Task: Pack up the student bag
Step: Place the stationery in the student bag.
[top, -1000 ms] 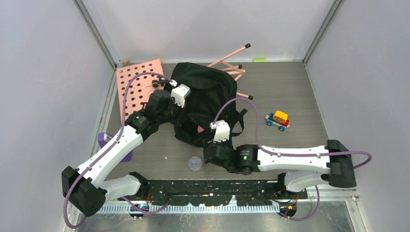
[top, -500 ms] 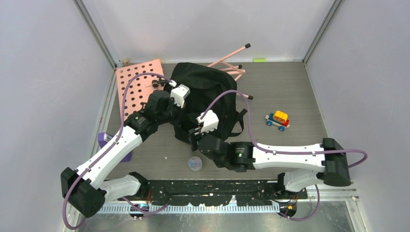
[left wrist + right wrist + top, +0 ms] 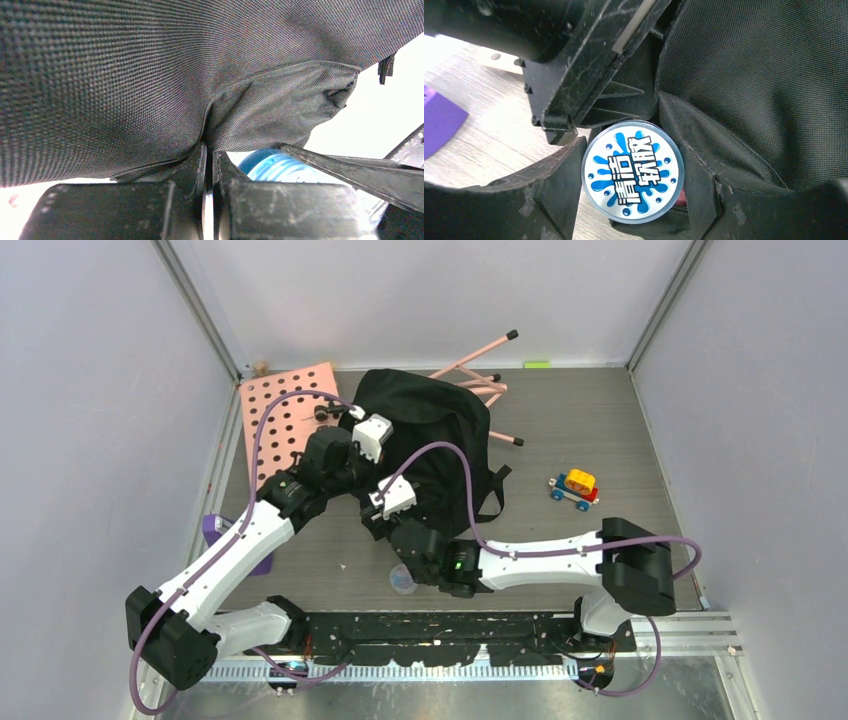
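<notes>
Swung left, my right tool (image 3: 633, 150), closed, now holds tub (image 3: 632, 171). Left tool (image 3: 209, 152) pinches rim of bag (image 3: 430, 430), mid surface (image 3: 620, 430). Put tub into bag, then let go.

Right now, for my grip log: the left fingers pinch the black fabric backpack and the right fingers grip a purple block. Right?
No: the right fingers grip the round blue-and-white labelled tub, per the right wrist view. The rest stands.

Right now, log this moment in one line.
left fingers: shut on backpack | right fingers: closed on cleaning gel tub | tub: held in the air at backpack
</notes>
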### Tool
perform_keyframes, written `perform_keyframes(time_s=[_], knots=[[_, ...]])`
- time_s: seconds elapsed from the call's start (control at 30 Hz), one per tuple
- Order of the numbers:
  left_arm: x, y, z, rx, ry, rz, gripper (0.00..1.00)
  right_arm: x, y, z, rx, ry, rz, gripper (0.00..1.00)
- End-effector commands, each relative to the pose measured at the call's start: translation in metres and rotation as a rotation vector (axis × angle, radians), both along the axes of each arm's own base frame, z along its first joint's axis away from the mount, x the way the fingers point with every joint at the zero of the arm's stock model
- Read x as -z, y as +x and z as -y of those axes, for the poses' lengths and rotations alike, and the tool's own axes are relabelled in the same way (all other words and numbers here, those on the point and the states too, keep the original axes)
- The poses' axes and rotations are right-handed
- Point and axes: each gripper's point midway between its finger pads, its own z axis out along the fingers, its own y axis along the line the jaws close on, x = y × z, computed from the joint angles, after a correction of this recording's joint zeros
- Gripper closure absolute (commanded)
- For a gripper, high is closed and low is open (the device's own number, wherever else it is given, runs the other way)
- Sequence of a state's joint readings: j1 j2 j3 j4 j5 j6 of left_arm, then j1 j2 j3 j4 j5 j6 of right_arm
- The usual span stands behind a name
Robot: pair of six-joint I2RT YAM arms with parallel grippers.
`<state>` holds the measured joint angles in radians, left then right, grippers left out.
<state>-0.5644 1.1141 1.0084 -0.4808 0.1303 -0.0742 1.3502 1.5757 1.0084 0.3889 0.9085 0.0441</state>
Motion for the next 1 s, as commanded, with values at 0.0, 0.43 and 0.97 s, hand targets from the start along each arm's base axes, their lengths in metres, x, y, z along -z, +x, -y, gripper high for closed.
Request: perform_keyframes(time_s=[0.0,0.43,0.97], knots=[[-0.047,0.012,0.001,-0.027,-0.091,0.146,1.0,-0.028,0.022,0.016,0.131,0.063,0.105,0.99],[-0.048,0.011,0.003,-0.022,-0.098,0.142,1.0,0.004,0.039,0.019,0.163,0.063,0.067,1.0],[-0.048,0.011,0.004,-0.019,-0.106,0.141,1.0,0.035,0.042,0.014,0.125,0.147,-0.089,0.6]])
